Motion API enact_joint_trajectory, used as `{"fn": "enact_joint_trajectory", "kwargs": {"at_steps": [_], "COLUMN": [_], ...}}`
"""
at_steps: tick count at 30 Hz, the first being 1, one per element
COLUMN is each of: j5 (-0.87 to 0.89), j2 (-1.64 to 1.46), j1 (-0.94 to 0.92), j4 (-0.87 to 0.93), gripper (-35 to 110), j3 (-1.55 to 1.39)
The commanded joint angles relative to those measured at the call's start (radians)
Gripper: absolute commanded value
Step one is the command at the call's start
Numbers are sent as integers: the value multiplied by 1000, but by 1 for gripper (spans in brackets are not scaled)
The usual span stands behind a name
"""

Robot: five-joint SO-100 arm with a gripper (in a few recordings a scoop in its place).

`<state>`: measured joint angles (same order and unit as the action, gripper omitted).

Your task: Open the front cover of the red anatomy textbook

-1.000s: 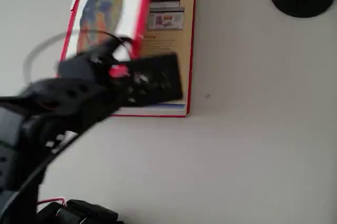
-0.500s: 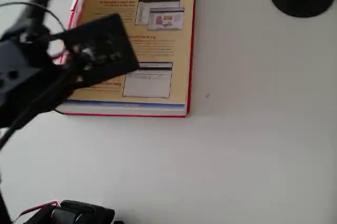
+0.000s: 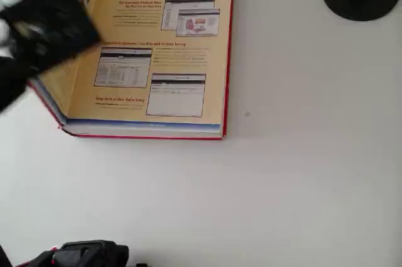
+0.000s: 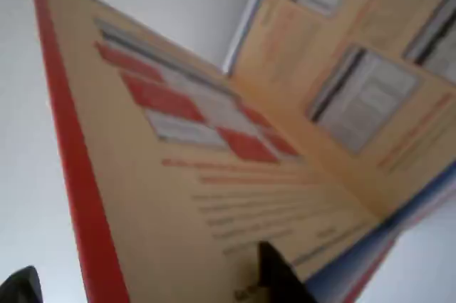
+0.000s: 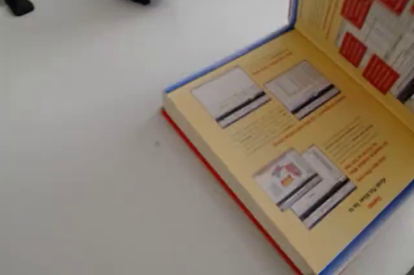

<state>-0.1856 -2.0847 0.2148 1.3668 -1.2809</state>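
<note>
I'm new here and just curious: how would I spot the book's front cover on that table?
On the white table lies a thick red anatomy textbook, open. The front cover is the stiff board raised along its spine; unlike the flat cream page, it stands tilted, red-edged, with red blocks printed inside.

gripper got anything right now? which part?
Cannot tell. In the wrist view the front cover stands raised, its free edge between the gripper fingertips, but contact is not visible and the overhead view is blurred.

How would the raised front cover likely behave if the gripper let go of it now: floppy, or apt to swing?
Probably stiff: the front cover stands as a flat board, unbent. It leans outward past upright in the overhead view, so it would likely fall open. The red anatomy textbook looks thick, probably too heavy to shift.
</note>
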Motion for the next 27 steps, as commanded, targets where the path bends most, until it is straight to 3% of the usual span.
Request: {"fn": "enact_joint_trajectory", "kwargs": {"at_steps": [1,8,27], "j5": [0,-18,-57], "j2": [146,420,528], "j1": [133,250,523], "j4": [78,258,264], "gripper": [39,39,39], "j3": [301,787,796]}}
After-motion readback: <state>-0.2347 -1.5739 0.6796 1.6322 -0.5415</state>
